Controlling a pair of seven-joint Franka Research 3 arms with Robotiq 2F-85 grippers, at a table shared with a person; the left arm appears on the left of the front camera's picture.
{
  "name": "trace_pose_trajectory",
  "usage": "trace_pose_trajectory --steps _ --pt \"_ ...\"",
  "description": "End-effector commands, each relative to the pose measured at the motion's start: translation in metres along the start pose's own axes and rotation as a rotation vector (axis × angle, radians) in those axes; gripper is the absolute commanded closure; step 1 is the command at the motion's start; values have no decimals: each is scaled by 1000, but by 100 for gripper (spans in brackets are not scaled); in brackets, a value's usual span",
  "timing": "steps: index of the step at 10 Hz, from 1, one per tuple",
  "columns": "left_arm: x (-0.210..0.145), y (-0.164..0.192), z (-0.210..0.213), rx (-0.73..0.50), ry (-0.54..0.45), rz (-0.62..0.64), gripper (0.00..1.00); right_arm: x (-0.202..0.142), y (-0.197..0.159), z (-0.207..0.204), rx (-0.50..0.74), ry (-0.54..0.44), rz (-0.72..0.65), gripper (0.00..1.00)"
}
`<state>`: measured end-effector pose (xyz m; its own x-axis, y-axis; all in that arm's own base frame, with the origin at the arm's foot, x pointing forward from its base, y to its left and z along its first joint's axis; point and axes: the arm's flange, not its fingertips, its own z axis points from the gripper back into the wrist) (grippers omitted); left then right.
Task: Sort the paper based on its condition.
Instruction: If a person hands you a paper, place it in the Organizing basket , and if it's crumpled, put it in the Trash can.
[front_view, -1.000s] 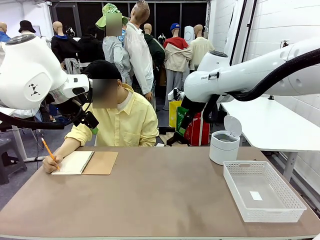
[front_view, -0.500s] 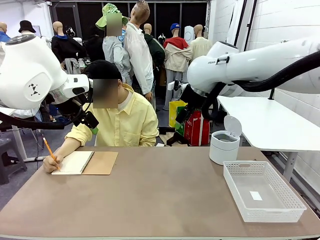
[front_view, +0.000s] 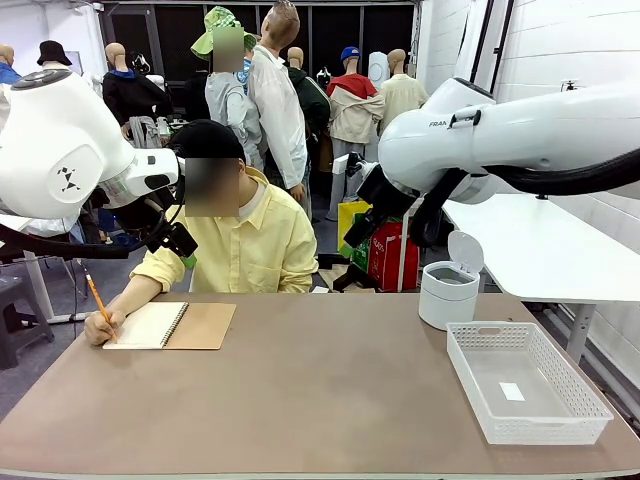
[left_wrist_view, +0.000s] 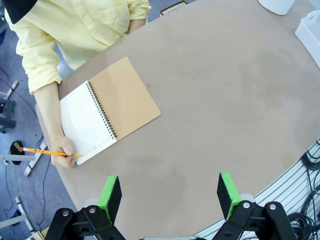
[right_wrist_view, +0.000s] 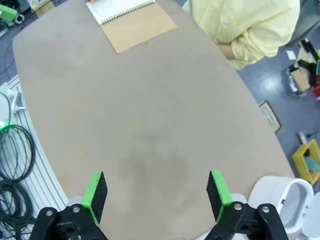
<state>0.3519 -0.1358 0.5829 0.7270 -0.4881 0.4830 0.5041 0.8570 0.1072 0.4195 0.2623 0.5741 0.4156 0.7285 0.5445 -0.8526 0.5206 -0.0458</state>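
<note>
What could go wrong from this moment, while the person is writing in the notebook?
1. The person's hand and pencil are at the notebook; a descending left gripper could strike them.
2. The bin and the basket stand close together, so a released sheet might land in the wrong one.

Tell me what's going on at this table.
A person's hand writes with an orange pencil in a spiral-bound notebook at the far left of the table. Both robot arms hang above the table, with the left tool and the right tool open and holding nothing. A white basket and a white bin with its lid up stand on the right. Sorting has not begun.
</note>
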Motion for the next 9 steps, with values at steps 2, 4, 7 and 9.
trace_pose_trajectory --steps 2,4,7,9 --pt "0 1 0 -2 -6 0 0 -13 5 -2 7 -14 -6 0" --pt "0 1 0 -2 -6 0 0 -4 4 -1 5 -1 3 0" --pt "0 1 0 -2 -6 0 0 -4 4 -1 5 -1 3 0" --pt "0 1 0 -2 -6 0 0 -4 4 -1 5 -1 3 0"
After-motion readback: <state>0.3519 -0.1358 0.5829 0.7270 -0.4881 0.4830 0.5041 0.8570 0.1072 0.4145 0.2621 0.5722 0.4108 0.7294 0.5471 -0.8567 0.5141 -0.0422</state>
